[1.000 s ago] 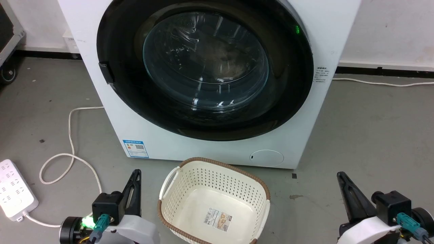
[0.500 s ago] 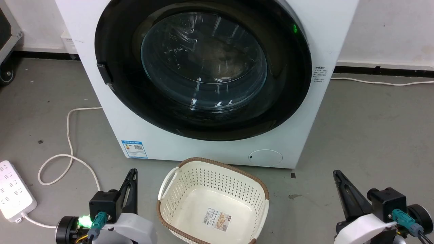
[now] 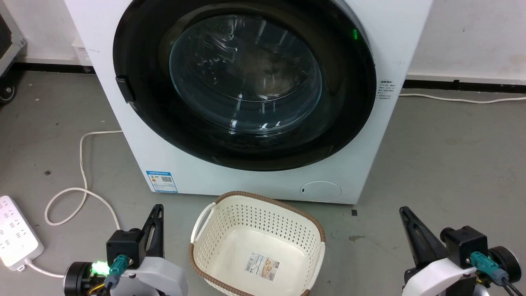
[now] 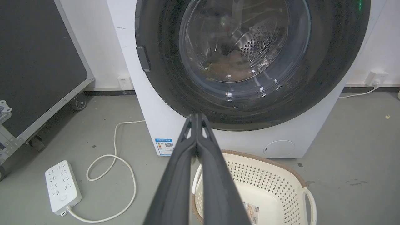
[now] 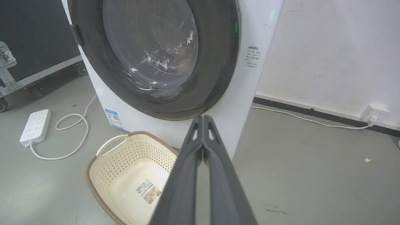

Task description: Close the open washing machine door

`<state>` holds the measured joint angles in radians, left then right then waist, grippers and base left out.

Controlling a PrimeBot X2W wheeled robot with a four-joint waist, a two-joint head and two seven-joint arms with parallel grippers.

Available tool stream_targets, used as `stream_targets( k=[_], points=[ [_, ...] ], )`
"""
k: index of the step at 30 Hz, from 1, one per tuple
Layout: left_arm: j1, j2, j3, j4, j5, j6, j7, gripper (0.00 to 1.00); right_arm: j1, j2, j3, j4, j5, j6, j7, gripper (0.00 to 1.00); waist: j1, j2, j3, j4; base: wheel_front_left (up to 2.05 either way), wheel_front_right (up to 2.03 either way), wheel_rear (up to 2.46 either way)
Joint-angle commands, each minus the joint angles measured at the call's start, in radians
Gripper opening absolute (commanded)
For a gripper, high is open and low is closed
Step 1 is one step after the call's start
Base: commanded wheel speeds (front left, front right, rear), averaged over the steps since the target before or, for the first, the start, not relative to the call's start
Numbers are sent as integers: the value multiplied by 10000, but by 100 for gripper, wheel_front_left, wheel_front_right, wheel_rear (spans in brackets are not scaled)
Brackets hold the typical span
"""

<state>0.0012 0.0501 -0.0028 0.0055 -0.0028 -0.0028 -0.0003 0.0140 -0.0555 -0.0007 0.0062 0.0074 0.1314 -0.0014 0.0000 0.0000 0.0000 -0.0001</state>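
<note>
- Handling: the large round glossy black washing machine door (image 3: 245, 78) is judged rigid, fairly heavy and swinging on a hinge. It should move under a steady push rather than a grip.
- Contact point: the glossy black ring looks slippery and the bulging clear glass window is breakable. Pressure is best applied to the ring beside the small black tab (image 3: 124, 88), probably the latch side.
- Appearance: the door is nearly as wide as the big white front-loading washing machine (image 3: 193, 172). The perforated steel drum shows through the glass.
- Position: the door appears to lie flat against the washer front. Whether the latch has caught cannot be told.
- Tools: the left gripper (image 3: 158, 208) and the right gripper (image 3: 404, 210) are both clenched on nothing. They sit low, either side of a cream perforated plastic basket (image 3: 267, 197), well apart from the door.
</note>
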Motion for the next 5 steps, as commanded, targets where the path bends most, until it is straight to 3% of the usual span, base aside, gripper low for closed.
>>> stream_targets(
  k=[1, 5],
  points=[
    [-12, 1, 28, -55, 28, 28, 3, 0, -140, 53, 7, -62, -74, -7, 14, 0, 0, 0, 0, 1, 0, 0, 0],
    [-12, 1, 28, -55, 28, 28, 3, 0, -140, 53, 7, -62, -74, -7, 14, 0, 0, 0, 0, 1, 0, 0, 0]
  ],
)
